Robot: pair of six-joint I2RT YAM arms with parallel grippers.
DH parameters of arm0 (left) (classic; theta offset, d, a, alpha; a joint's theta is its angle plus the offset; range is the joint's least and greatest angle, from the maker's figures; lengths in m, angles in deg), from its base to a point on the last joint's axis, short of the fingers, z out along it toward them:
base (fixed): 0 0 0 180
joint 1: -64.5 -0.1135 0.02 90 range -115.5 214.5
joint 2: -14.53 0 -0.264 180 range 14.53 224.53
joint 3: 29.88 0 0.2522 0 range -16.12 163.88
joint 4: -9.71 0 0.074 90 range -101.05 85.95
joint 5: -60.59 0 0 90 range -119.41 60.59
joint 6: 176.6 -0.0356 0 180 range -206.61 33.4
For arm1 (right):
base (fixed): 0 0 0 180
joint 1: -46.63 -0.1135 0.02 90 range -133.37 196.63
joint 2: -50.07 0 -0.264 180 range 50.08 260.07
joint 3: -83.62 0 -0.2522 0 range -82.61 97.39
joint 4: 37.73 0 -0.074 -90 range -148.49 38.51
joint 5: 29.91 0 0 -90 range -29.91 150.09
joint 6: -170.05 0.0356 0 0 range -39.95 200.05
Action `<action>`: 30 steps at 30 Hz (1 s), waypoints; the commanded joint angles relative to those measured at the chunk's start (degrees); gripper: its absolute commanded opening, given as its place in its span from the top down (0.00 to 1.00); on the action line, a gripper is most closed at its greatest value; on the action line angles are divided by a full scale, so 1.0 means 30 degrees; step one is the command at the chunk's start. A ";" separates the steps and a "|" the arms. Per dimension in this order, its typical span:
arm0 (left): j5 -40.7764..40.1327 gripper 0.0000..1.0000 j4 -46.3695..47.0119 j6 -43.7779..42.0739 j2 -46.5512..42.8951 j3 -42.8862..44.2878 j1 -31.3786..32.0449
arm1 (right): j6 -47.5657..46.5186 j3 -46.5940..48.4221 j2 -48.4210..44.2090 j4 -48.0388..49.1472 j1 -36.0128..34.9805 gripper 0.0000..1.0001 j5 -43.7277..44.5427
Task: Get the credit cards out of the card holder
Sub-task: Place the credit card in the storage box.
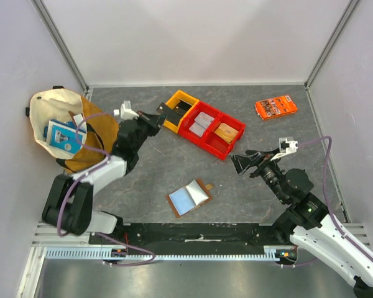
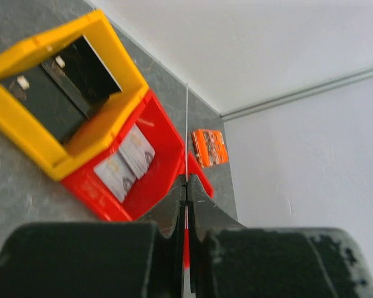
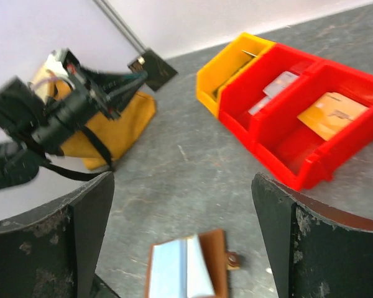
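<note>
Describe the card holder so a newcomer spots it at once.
On the grey table, go to the near-edge centre, in front of the row of yellow and red bins. The card holder lies open there alone: brown leather edge with a small tab, pale blue inside, unlike the flat orange packet far right.

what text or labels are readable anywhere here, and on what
nothing reads clearly
orange packet: print, too small
blue pack in the bag: label too small
grey cards: marks, blurred
orange card: faint mark, unreadable
dark card in left gripper: no print shows
</note>
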 commanded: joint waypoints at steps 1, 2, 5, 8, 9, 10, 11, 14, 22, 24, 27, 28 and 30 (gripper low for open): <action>0.2251 0.98 -0.1064 0.0722 0.3889 0.3857 -0.1261 | -0.2387 0.1747 -0.0093 -0.2731 0.0040 0.02 0.1467; 0.2427 0.98 -0.1357 0.0840 0.4857 0.4619 -0.1379 | -0.2738 0.1953 -0.0093 -0.3054 0.0011 0.02 0.1583; 0.2779 0.98 -0.2674 0.1105 0.7320 0.7197 -0.1556 | -0.3414 0.2422 -0.0209 -0.3875 0.0011 0.02 0.1905; 0.2957 0.98 -0.4488 0.1076 0.9753 0.9337 -0.1586 | -0.3796 0.2687 -0.0501 -0.4432 0.0011 0.02 0.2169; 0.2870 0.98 -0.4900 0.1076 1.0339 0.9924 -0.1586 | -0.3854 0.2716 -0.0648 -0.4550 0.0010 0.02 0.2257; 0.2724 0.98 -0.5079 0.1076 1.0867 1.0336 -0.1586 | -0.3855 0.2746 -0.0765 -0.4667 0.0010 0.02 0.2316; 0.2577 0.98 -0.5283 0.1105 1.1249 1.0630 -0.1586 | -0.3942 0.2804 -0.0882 -0.4842 0.0010 0.02 0.2374; 0.2138 0.98 -0.6482 0.0726 1.2480 1.1976 -0.1615 | -0.4117 0.3067 -0.1117 -0.5311 0.0011 0.02 0.2609; 0.1755 0.98 -0.6956 0.2099 1.4035 1.2859 -0.1615 | -0.4587 0.3771 -0.1382 -0.6601 0.0040 0.02 0.3165; 0.2047 0.98 -0.6956 0.2742 1.4299 1.2830 -0.1615 | -0.4529 0.3917 -0.1353 -0.6747 0.0040 0.02 0.3137; 0.2399 0.97 -0.6723 0.3214 1.4243 1.2393 -0.1586 | -0.4529 0.4035 -0.1352 -0.6953 0.0010 0.02 0.3195; 0.2342 0.96 -0.6721 0.3185 1.4155 1.2246 -0.1615 | -0.4529 0.4035 -0.1381 -0.6982 0.0010 0.02 0.3253; 0.2254 0.86 -0.6721 0.2865 1.3746 1.1953 -0.1615 | -0.4529 0.4006 -0.1382 -0.7011 0.0010 0.02 0.3312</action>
